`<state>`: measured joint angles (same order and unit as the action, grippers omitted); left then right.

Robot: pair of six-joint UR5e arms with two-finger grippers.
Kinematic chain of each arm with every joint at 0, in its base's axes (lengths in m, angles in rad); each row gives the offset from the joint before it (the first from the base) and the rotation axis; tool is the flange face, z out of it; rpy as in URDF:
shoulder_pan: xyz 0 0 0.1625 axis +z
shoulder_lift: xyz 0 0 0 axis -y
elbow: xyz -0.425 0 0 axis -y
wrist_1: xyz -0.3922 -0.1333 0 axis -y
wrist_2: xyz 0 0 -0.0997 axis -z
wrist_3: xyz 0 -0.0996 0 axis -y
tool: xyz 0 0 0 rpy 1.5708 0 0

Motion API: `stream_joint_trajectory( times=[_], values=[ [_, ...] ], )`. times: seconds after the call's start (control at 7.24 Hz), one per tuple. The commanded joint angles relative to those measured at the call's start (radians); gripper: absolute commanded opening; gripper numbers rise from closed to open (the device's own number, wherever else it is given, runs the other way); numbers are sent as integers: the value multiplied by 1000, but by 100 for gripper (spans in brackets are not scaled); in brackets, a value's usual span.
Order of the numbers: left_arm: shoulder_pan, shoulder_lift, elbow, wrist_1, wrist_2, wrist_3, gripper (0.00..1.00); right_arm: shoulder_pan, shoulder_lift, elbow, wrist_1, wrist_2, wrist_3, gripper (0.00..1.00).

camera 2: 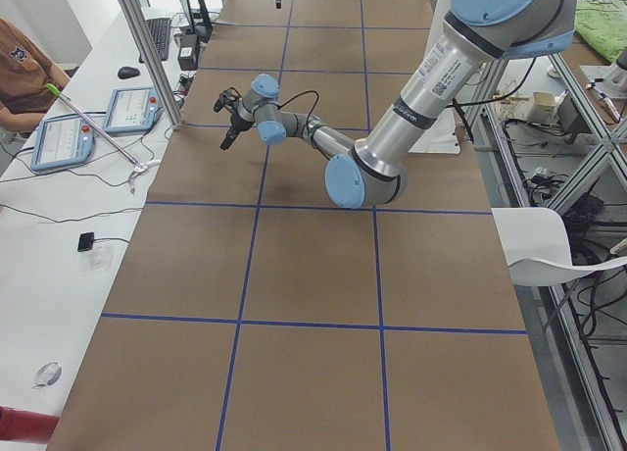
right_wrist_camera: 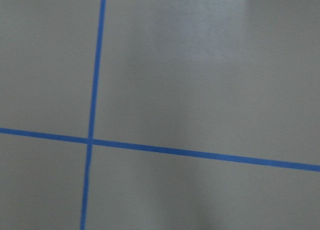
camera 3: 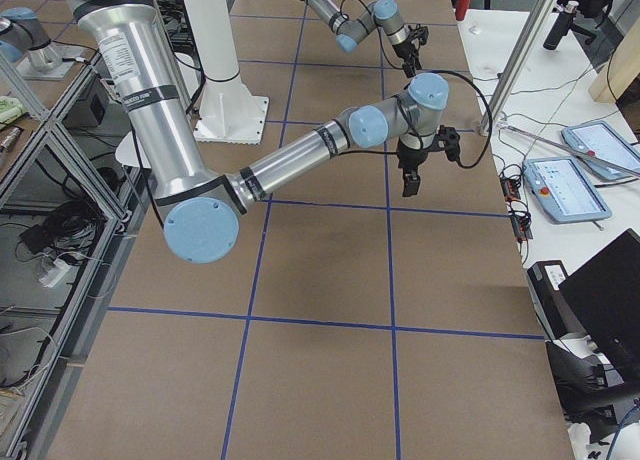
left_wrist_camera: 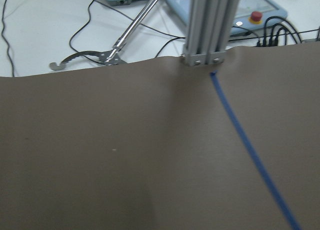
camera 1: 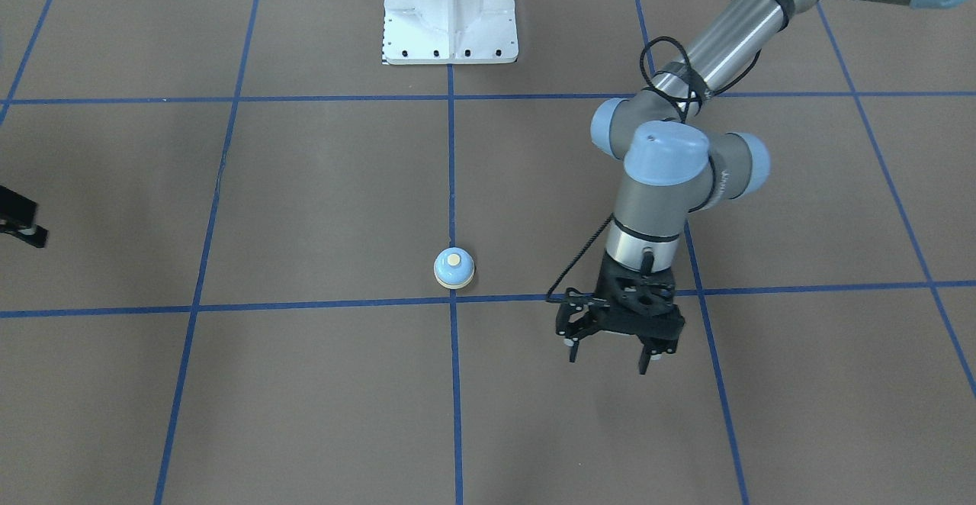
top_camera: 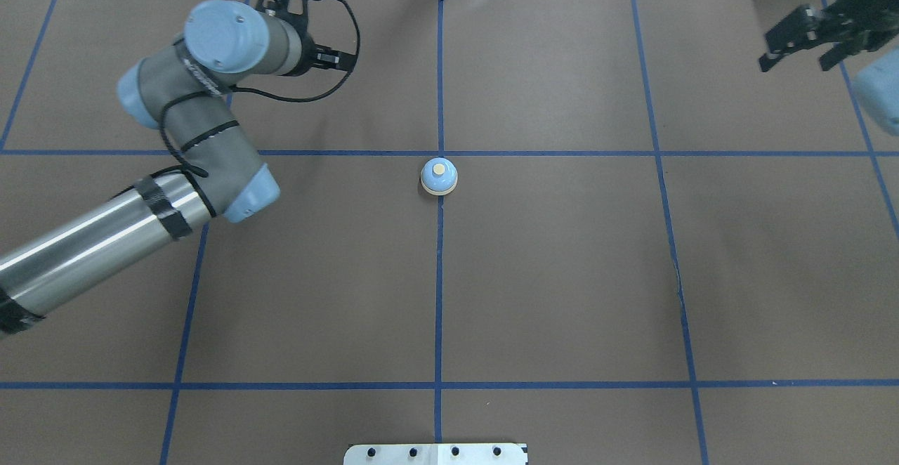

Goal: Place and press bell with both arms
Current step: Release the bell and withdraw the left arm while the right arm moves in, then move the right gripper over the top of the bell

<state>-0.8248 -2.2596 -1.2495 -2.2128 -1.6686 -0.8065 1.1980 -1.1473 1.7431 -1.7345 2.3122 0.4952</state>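
Note:
The light-blue bell [camera 1: 454, 268] with its pale yellow button stands upright on the centre blue tape line, also in the overhead view [top_camera: 439, 175]. My left gripper [camera 1: 608, 360] is open and empty. It points down above the table, well to the bell's side and toward the operators' edge. My right gripper [top_camera: 797, 57] is open and empty, far off at the table's other end. Only its tip shows in the front view [camera 1: 19, 223]. Neither wrist view shows the bell; the right one shows only brown table and tape.
The white bolted pedestal [camera 1: 450, 17] stands at the robot's side of the table. An aluminium post [left_wrist_camera: 207, 30] rises at the operators' edge. Beyond it lie a metal reacher tool [left_wrist_camera: 100, 57] and teach pendants. Blue tape lines [right_wrist_camera: 95, 140] grid the brown table.

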Motion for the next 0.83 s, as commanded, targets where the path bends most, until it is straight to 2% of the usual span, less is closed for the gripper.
stream_joint_trajectory(
  times=[0.0, 0.14, 0.28, 0.41, 0.55, 0.69],
  values=[
    [-124, 197, -126, 33, -149, 158, 100, -161, 223, -90, -31, -80, 263, 88],
    [-166, 287, -181, 35, -178, 218, 100, -217, 319, -155, -30, -94, 375, 65],
    [-207, 363, -226, 33, -213, 287, 100, -269, 396, -198, -27, -117, 461, 21],
    [-230, 450, -285, 33, -242, 324, 100, -353, 434, -207, -22, -201, 468, 0],
    [-247, 512, -336, 35, -258, 345, 100, -403, 463, -252, -1, -244, 474, 0],
    [-285, 543, -346, 36, -313, 345, 100, -435, 516, -331, 4, -247, 511, 0]
  ],
)
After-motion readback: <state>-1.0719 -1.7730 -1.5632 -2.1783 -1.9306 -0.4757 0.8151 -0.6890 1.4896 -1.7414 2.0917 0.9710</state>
